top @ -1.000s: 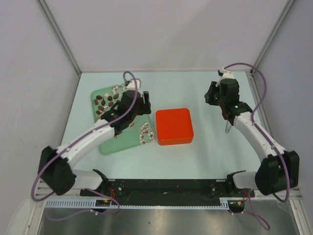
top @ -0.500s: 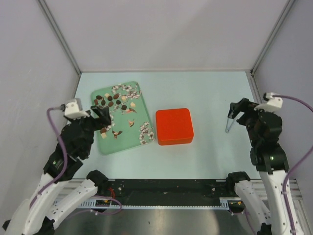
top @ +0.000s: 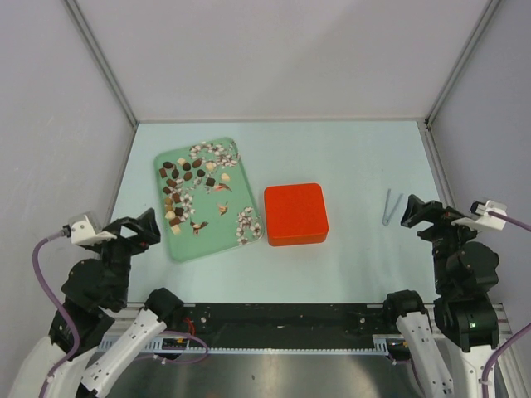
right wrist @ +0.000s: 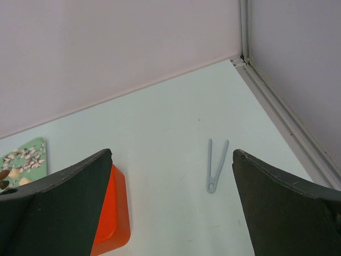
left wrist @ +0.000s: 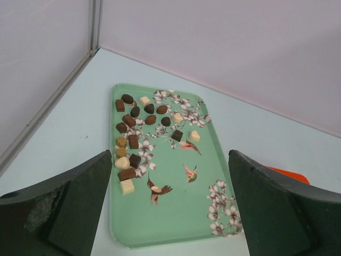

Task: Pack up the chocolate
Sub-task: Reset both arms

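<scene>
Both arms have pulled back to the near corners since a second ago. The left gripper (top: 137,228) and right gripper (top: 425,214) are spread wide and empty. The chocolate (left wrist: 133,142) sits far-left on the green flowery tray (left wrist: 181,213). It's small pieces, mostly dark brown, a few tan or cream, and the shapes look like squares and rounds, I think.

Green tray (top: 214,235) with a flower-and-bird print sits left of centre on the pale table (top: 348,157), a bit skewed. Right up against its right corner, touching or not I can't tell, is an orange square box (top: 295,214) with rounded corners. Grey tweezers (top: 386,214) lie flat well off to the right, open end toward the back wall.
</scene>
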`<move>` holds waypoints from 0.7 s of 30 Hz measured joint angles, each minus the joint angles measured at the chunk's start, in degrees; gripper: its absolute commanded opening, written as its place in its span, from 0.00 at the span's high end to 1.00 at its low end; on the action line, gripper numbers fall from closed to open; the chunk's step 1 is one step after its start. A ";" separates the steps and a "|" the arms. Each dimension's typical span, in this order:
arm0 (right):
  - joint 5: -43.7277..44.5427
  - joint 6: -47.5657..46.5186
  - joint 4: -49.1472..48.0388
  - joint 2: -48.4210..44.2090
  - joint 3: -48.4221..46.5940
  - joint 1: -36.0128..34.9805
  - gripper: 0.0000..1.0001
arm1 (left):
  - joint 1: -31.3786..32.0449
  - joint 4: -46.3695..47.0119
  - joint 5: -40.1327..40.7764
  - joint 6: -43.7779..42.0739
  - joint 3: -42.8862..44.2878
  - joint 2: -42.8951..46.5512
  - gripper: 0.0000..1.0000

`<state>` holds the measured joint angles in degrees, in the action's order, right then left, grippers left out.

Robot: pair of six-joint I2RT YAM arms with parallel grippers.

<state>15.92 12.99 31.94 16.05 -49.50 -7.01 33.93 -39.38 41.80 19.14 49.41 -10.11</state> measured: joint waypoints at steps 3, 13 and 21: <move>0.17 -0.63 0.22 -1.03 1.16 0.00 0.00 | 0.00 -1.51 1.27 0.31 -0.20 2.69 0.00; -0.33 -2.34 0.02 -1.42 2.78 0.00 0.00 | 0.00 -3.02 4.28 0.31 -0.42 4.98 0.00; -0.31 -3.69 -0.81 -1.49 3.23 0.00 0.00 | 0.00 -1.75 6.49 0.00 -2.78 5.57 0.00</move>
